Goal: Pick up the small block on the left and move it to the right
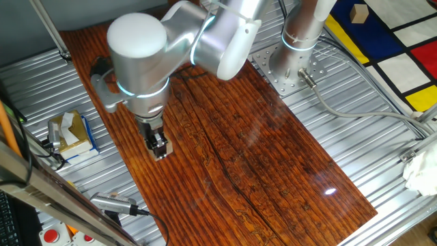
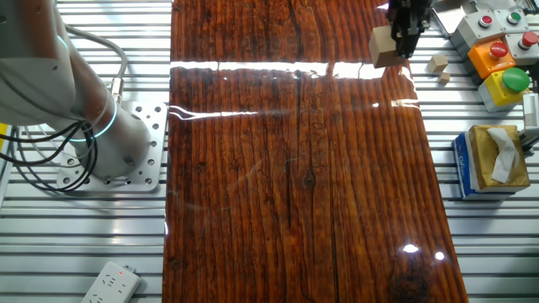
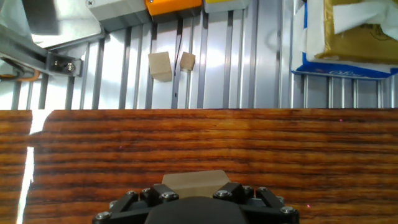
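Other fixed view, left to right: arm base point(image 2: 109, 139) at 9 o'clock on the ribbed metal, wooden board point(image 2: 295, 185) at centre, gripper point(image 2: 408, 34) at 1 o'clock near the board's far edge, tissue box point(image 2: 488, 160) at 3 o'clock. The gripper's fingers are pinched on the small block point(image 2: 385, 47), which is either above the board surface or on it; cannot tell which. Hand view: small block at 6 o'clock against the gripper body, two loose wooden blocks point(image 3: 170, 64) at 11 o'clock on the metal.

Small block point(image 3: 194, 181) half behind tool point(image 3: 196, 200)
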`<state>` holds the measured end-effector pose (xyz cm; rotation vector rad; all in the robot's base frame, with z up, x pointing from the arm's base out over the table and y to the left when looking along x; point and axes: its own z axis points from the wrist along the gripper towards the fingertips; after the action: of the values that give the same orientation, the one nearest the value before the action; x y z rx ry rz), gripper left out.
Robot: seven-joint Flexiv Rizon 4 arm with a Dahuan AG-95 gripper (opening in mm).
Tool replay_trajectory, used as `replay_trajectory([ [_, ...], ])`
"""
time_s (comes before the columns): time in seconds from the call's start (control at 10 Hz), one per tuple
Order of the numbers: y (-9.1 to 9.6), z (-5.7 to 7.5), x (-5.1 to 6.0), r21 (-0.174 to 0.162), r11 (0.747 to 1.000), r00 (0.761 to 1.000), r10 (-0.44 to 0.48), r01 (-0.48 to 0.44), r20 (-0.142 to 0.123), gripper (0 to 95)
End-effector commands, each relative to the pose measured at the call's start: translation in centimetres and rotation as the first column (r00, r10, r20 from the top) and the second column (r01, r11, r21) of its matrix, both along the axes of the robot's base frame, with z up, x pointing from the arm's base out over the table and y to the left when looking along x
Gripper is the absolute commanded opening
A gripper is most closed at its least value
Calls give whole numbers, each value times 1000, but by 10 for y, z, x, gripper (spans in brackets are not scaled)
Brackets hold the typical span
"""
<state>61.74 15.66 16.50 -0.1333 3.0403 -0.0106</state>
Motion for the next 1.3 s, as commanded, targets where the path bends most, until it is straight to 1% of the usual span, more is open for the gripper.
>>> replay_trajectory([
  [0.1, -1, 1, -6, -1, 1000, 1000, -5, 5, 1, 0],
  [0.2, 0, 0, -5, 1, 1000, 1000, -15, 15, -12, 0],
  [0.3, 1, 0, -5, 1, 1000, 1000, -22, 22, -18, 0],
  [0.4, 5, -1, -2, 22, 999, 999, -27, 28, -20, 0],
  [0.5, 7, -1, -1, 27, 999, 999, -28, 29, -21, 0],
  [0.6, 19, 0, 4, 26, 999, 999, -35, 36, -33, 0],
  [0.7, 26, 0, 7, 27, 999, 999, -38, 40, -38, 0],
  [0.8, 36, 1, 10, 26, 999, 999, -40, 41, -36, 0],
  [1.0, 50, -1, 9, 35, 998, 998, -55, 56, -31, 0],
  [1.2, 65, 0, 4, 35, 996, 997, -76, 77, -32, 0],
  [1.3, 74, -2, 1, 34, 995, 996, -89, 90, -28, 0],
])
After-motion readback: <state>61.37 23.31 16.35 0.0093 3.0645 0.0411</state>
